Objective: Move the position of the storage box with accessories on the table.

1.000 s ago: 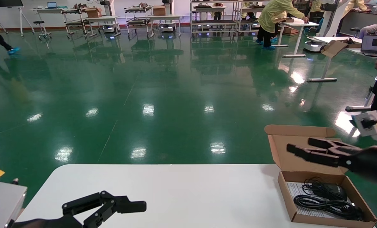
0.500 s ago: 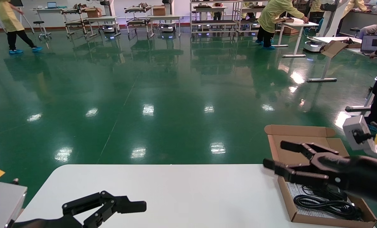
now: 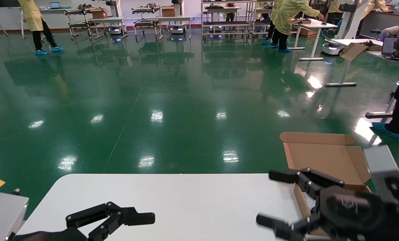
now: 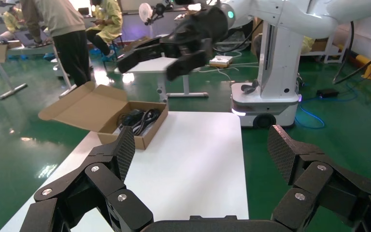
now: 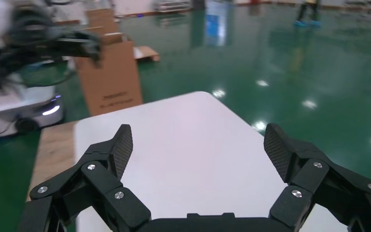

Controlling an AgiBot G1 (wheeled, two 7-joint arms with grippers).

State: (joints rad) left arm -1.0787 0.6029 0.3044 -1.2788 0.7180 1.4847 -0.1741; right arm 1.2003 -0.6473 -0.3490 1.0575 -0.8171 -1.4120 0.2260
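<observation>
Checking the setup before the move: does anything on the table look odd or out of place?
Mostly fine. The storage box sits at the table corner, its open lid hanging past the edge. The coiled black cable stays inside. The right tool hangs open beside it.

Left tool (image 4: 200, 152) gapes wide over the table (image 4: 193, 145); storage box (image 4: 107, 112) lies open.

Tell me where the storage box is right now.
The storage box sits open at the table's far right corner in the head view, partly hidden behind the open right hand; the left wrist view shows its black cable inside.
</observation>
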